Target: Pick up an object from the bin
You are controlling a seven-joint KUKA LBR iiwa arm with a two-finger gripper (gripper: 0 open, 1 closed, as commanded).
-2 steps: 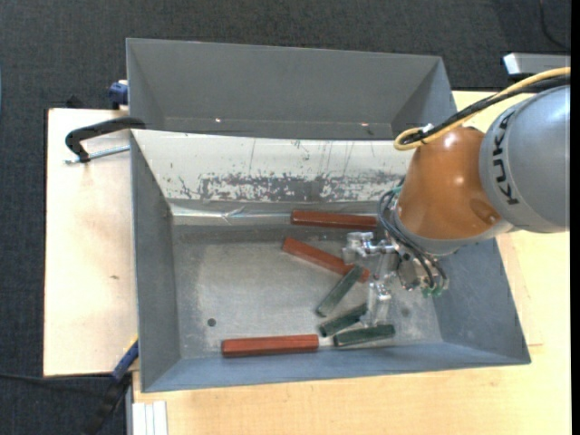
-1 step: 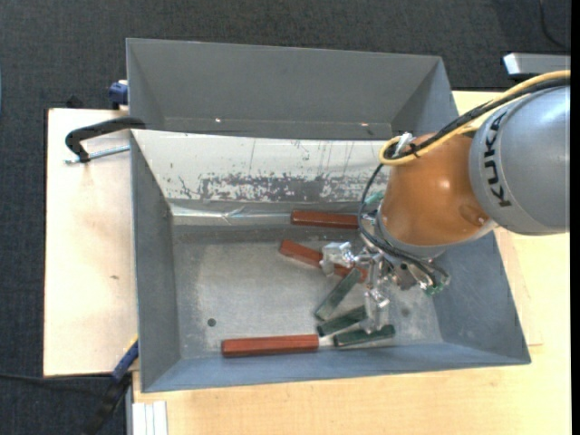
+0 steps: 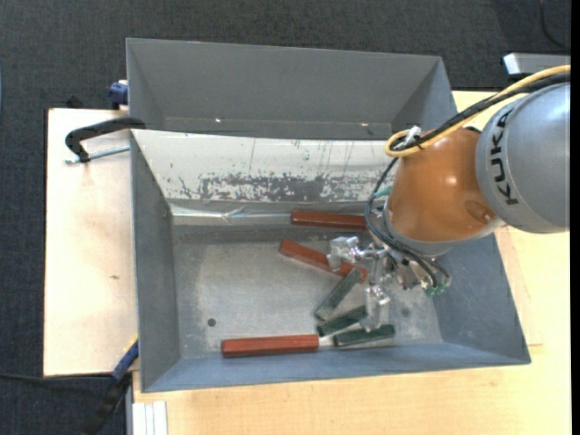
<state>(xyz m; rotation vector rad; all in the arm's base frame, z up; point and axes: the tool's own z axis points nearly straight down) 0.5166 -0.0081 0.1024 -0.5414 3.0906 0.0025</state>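
Lying beside pincer [image 3: 376, 308]: dark green sticks [image 3: 358, 336], bin [image 3: 150, 270] near-right corner.

Even, bright light falls on the bin [image 3: 272, 89]. Its back wall shows pale glare; soft shadow lies beneath the arm [image 3: 535, 166].

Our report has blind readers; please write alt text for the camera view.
The gripper hangs low in the right part of a grey bin, over a small heap of green sticks. Three red sticks lie nearby: at the back wall, behind the heap, at the front.
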